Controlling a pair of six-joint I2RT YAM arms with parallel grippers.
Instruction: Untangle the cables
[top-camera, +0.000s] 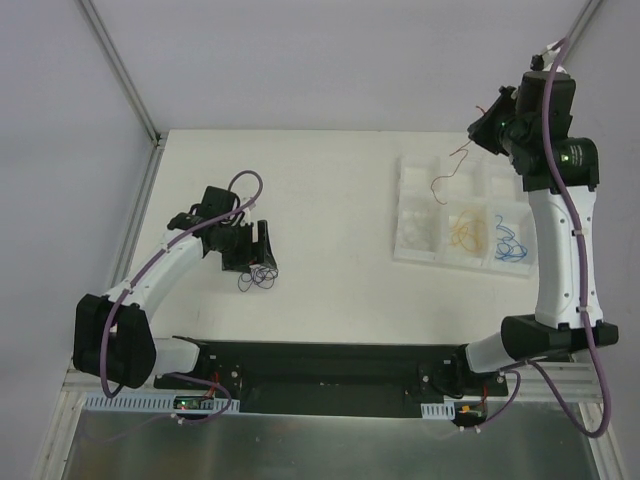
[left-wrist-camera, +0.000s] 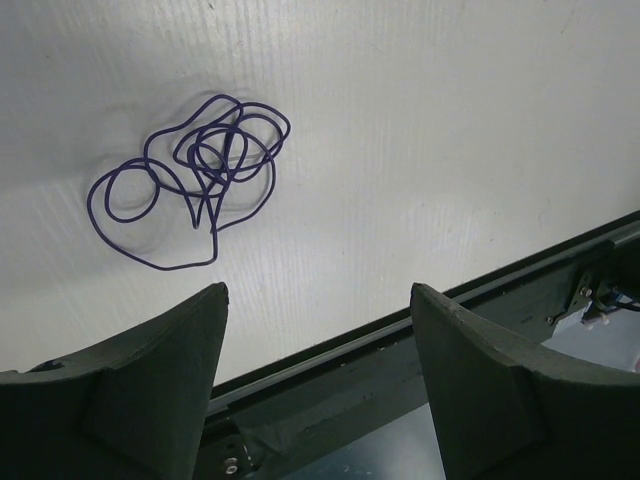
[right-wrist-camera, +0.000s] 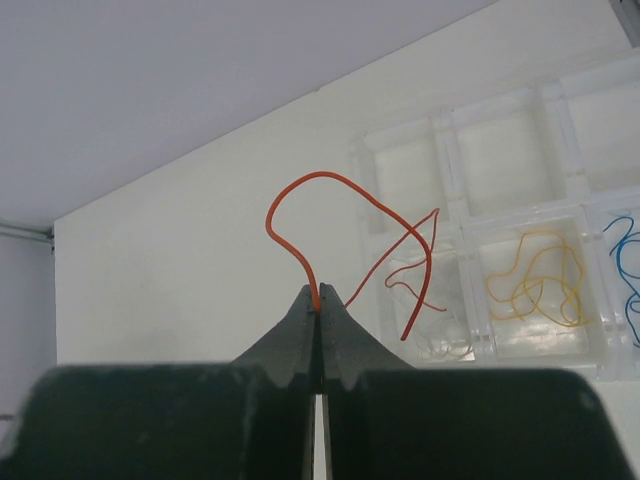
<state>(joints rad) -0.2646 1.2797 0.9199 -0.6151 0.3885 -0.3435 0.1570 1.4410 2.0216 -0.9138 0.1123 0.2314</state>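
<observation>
The right gripper (right-wrist-camera: 318, 300) is pinched tight partway along a red wire (right-wrist-camera: 322, 176), which arcs up from the tips and trails down loosely, held in the air over a clear compartment tray (top-camera: 415, 200) near the far right corner of the table (top-camera: 330, 200). A yellow wire (right-wrist-camera: 535, 285) lies in one near compartment of the tray and a blue wire (right-wrist-camera: 625, 260) in the next one toward the right edge. The left gripper (left-wrist-camera: 318, 330) stands with its fingers (left-wrist-camera: 150, 380) wide apart and nothing between them, hovering just beside a dark purple bundle (left-wrist-camera: 195, 170) of looped wire lying flat on the left half of the table, toward the near edge.
</observation>
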